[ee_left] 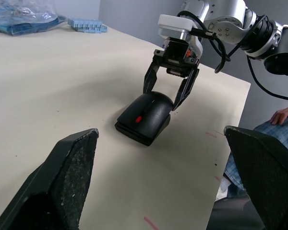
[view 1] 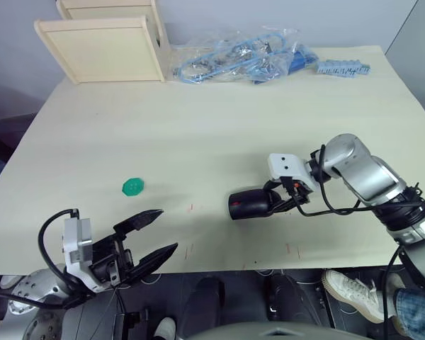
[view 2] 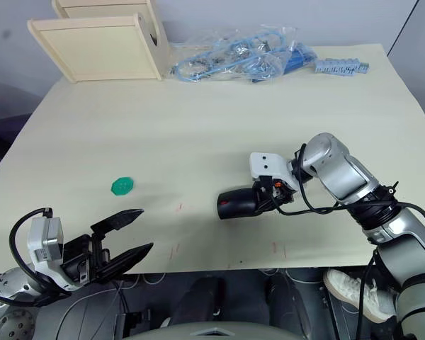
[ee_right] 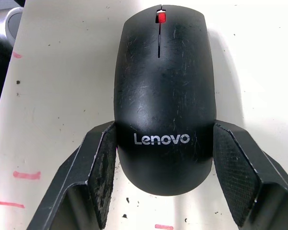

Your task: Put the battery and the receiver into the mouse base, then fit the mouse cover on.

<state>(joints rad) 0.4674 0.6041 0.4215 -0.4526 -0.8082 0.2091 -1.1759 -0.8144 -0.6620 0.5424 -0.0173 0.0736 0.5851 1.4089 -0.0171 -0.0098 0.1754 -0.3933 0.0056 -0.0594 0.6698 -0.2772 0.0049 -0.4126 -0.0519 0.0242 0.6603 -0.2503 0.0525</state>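
Beige surface [view 1: 198, 127] with an assembled mouse near its front edge.

Wooden boxes [view 1: 106, 44] stand at the far left corner, a clear bag of blue parts [view 1: 237, 55] beside them. On the near right lies the mouse, its black mouse cover [ee_right: 163, 96] seated on the mouse base [ee_left: 134, 134], red wheel showing. Right tool [ee_right: 164, 172] straddles its rear, fingers partly closed, both pads gripping it. Left tool [view 1: 152, 234] hangs open off the front-left edge. A small green disc [view 1: 133, 186] lies nearby.
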